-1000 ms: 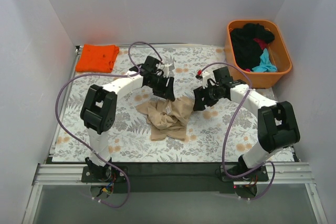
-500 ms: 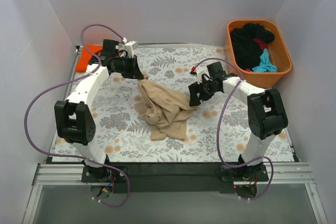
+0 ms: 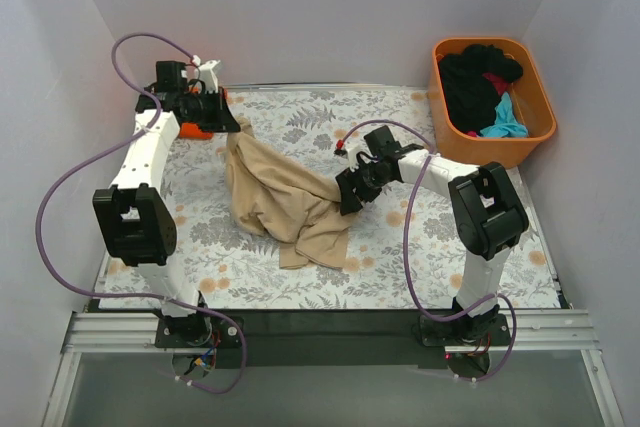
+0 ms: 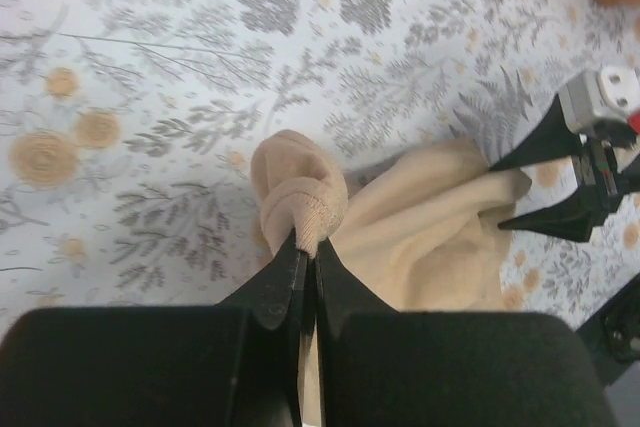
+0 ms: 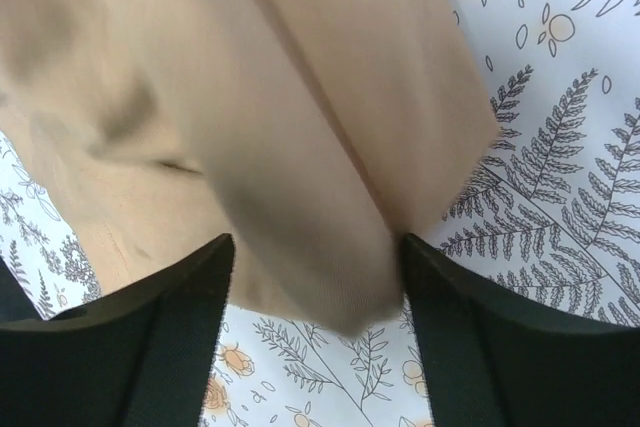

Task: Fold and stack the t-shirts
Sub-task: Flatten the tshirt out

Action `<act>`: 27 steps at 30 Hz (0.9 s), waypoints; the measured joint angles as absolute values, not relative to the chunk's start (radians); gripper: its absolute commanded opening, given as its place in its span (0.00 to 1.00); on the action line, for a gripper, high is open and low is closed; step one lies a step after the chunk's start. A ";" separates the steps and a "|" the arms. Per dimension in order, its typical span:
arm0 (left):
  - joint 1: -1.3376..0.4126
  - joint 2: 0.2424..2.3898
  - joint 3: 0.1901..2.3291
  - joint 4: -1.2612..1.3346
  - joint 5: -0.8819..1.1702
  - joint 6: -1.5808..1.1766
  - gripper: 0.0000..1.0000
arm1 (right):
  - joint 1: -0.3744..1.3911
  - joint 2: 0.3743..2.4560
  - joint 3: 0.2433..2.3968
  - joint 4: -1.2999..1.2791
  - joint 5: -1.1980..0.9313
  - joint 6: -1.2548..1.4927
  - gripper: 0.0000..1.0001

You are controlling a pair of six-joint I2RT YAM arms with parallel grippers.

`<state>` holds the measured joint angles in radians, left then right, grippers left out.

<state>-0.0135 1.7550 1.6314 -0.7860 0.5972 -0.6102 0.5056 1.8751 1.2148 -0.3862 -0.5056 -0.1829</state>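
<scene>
Left wrist view: my left gripper (image 4: 305,247) pinches a rolled hem of the tan t-shirt (image 4: 430,237), which trails crumpled onto the table (image 3: 420,247). My right gripper (image 3: 347,197) straddles its opposite edge, fingers spread. I judge I'm spreading it out; next, the right should clamp, then pull flat.

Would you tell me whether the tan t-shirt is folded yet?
Not folded. The tan t-shirt lies bunched and creased, one edge pinched in the shut left gripper, another part inside the open right gripper.
</scene>
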 measured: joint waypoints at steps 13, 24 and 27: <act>0.055 1.805 1.700 -0.784 0.648 -0.594 0.00 | 0.488 1.925 1.298 -0.425 -0.505 -0.187 0.01; 0.105 2.024 2.226 -0.651 0.743 -0.707 0.00 | 0.268 1.887 1.968 -0.522 -0.379 -0.349 0.01; 0.148 1.963 2.196 -0.613 0.818 -0.673 0.00 | 0.266 1.790 1.974 -0.532 -0.384 -0.409 0.01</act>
